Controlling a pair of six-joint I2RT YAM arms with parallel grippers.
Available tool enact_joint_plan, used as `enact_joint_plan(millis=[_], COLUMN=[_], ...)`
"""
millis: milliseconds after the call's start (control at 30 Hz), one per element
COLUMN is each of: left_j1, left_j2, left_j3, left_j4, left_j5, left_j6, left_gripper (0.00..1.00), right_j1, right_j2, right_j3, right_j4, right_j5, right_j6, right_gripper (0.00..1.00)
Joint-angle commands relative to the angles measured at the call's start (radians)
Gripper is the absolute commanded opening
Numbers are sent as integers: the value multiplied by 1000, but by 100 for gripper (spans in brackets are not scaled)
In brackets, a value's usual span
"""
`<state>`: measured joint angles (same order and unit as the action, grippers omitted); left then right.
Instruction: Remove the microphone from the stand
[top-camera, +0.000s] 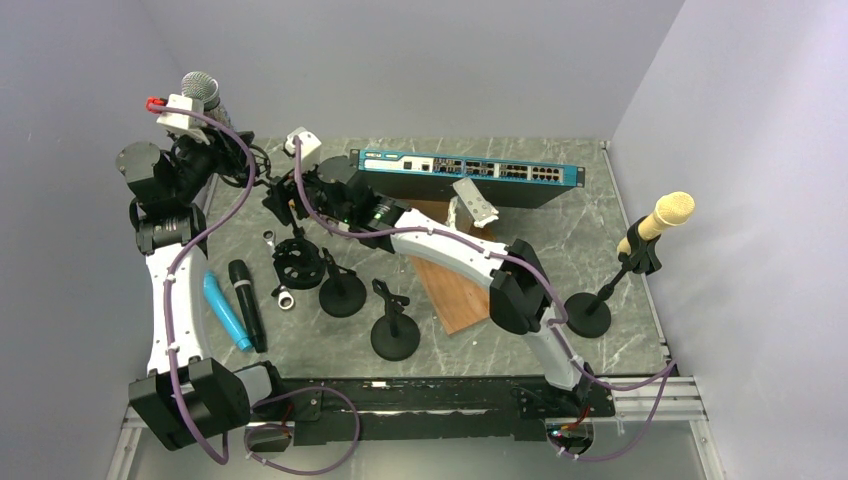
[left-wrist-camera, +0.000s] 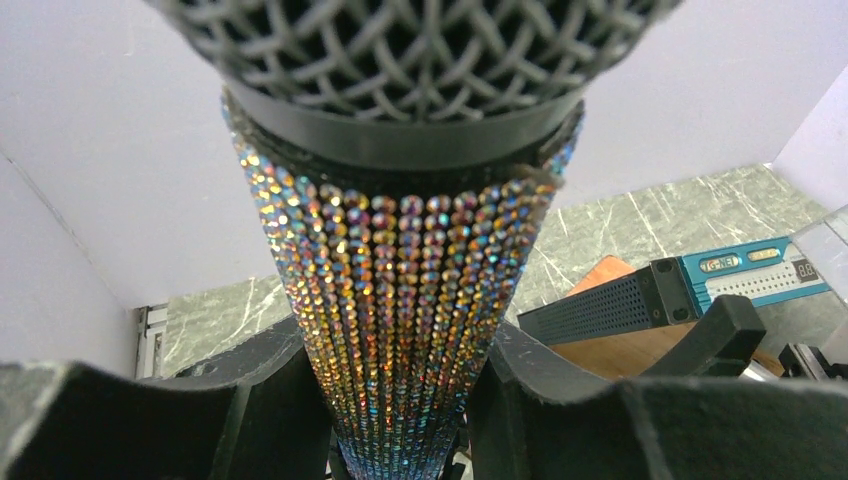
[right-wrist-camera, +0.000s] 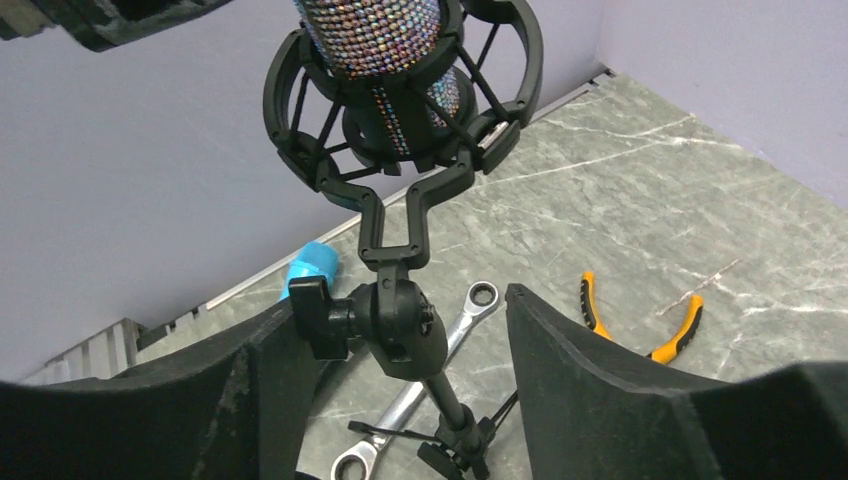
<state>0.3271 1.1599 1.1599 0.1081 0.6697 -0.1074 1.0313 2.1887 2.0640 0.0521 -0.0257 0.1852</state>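
A rhinestone-covered microphone with a grey mesh head stands upright at the far left. Its lower body sits in the black shock mount of a stand. My left gripper is shut on the microphone's body just below the head; it also shows in the top view. My right gripper is open and straddles the stand's swivel joint. Its left finger is against the joint's knob and its right finger stands apart. The stand's round base is held up off the table.
A blue microphone and a black one lie at the left. Two empty stands are mid-table. A yellow microphone stands at the right. A network switch, a wooden board, a wrench and pliers are nearby.
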Motion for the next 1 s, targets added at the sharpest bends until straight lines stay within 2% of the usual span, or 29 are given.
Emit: enact_joint_plan(millis=[0,167,333,500,767,967], left_j1=[-13,-37,-103,-110,-117,-145], left_j2=[-29,-32,-26,-17,15,34], left_j3=[-2,10,60,120,251,330], left_j4=[4,-26,-122,-186,-279,-370], left_j5=[45,16,-69,-93,-94,-185], left_j6=[-49,-21,50,40,-34,-39], left_gripper=[0,0,0,0,0,0], right_j1=[11,12,13,13,14,15], right_j2=[7,27,39,39,51,85], right_j3=[58,60,55,55,73,114], right_j4=[25,19,8,-13,-46,-101], right_j5=[49,74,88,102,139,159], right_j6=[-61,-92,-109,-120,-128,-137], right_gripper=[63,41,20,0,0,0])
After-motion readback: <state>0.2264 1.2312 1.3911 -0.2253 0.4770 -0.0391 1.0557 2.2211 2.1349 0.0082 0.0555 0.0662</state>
